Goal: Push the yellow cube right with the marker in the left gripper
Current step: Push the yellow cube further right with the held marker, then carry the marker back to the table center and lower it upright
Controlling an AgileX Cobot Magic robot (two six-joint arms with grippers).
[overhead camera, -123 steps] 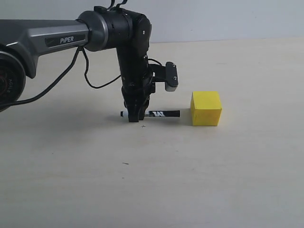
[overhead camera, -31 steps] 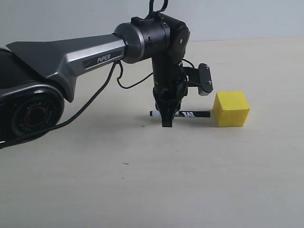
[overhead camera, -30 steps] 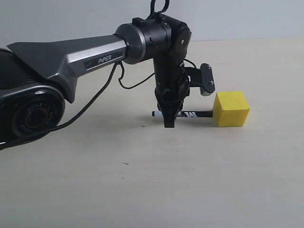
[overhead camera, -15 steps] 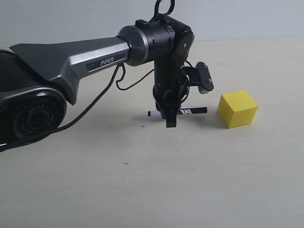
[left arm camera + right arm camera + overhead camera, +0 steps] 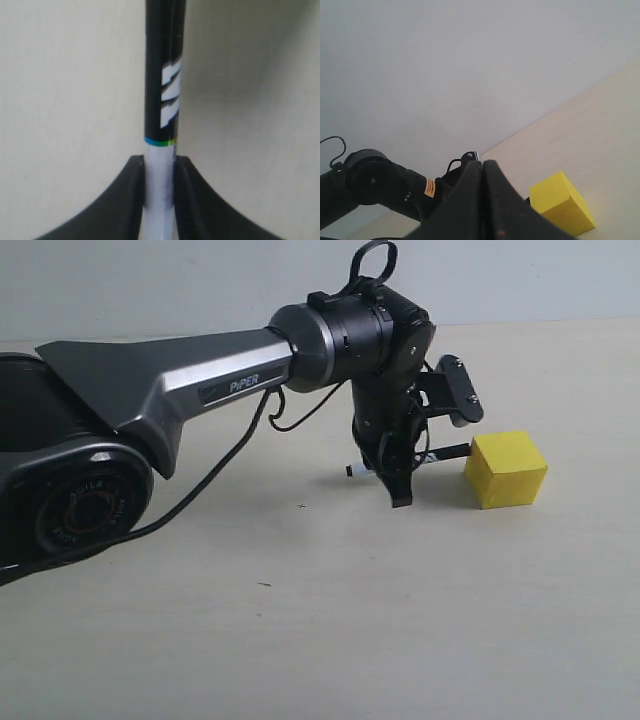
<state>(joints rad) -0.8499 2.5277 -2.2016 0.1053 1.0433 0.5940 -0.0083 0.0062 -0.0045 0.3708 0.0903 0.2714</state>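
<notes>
The yellow cube (image 5: 508, 470) sits on the pale table (image 5: 330, 630), right of my left gripper (image 5: 400, 490). That gripper points down and is shut on the marker (image 5: 446, 453), which lies nearly level with its black end at the cube's left face; touching or a hair apart, I cannot tell. In the left wrist view the fingers (image 5: 131, 200) clamp the white barrel of the marker (image 5: 162, 100) inside my left gripper (image 5: 160, 175). My right gripper (image 5: 482, 172) is shut with nothing in it and looks toward the yellow cube (image 5: 560, 202); the exterior view does not show it.
The grey PIPER arm (image 5: 190, 380) reaches in from the left with a looping black cable (image 5: 215, 465). A camera module (image 5: 458, 390) sticks out above the cube. A pale wall (image 5: 150, 280) backs the table. Bare tabletop lies right of and in front of the cube.
The left arm has swung right, carrying the marker until its black end reached the cube's left face. The cube has shifted slightly right. The marker's cube end has tilted up a little.
</notes>
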